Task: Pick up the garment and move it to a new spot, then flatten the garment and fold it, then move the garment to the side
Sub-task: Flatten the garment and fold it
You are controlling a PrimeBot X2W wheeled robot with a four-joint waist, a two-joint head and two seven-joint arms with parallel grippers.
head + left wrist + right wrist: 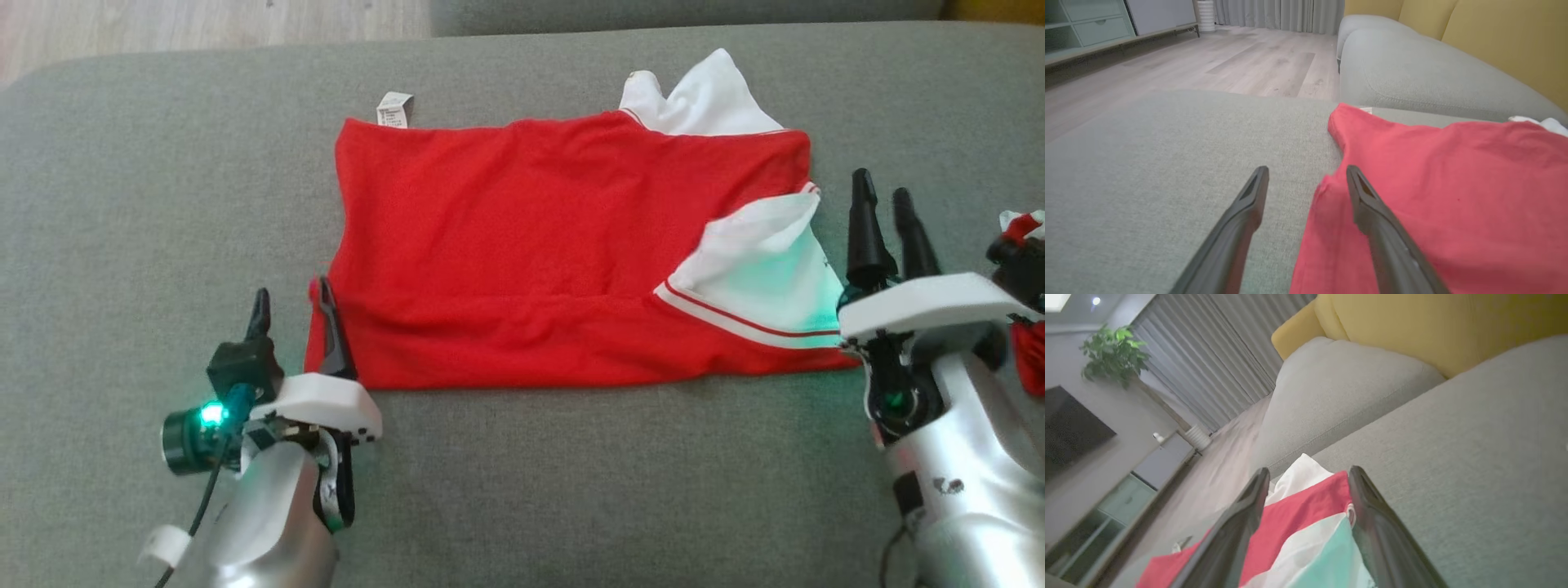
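**Both grippers open at the ends of the T-shirt**

Head view: nearest the camera are my two pale forearms. My left gripper stands at the lower left corner of the red and white T-shirt, fingers spread, one over the grey sofa seat and one at the shirt's edge. My right gripper stands just beside the shirt's right end, jaws apart, with nothing between them. The shirt lies flat in a rough rectangle in the middle of the seat. One white sleeve lies across its right part, and a label sticks out at the far left corner.

Left wrist view: my left gripper is wide open and holds nothing. One finger lies over the bare sofa seat, the other over the T-shirt; whether it touches the cloth I cannot tell. Beyond are a wooden floor and a yellow back cushion.

Right wrist view: my right gripper is open above the T-shirt, whose red and white cloth shows between the fingers. A curtain and a plant stand behind.
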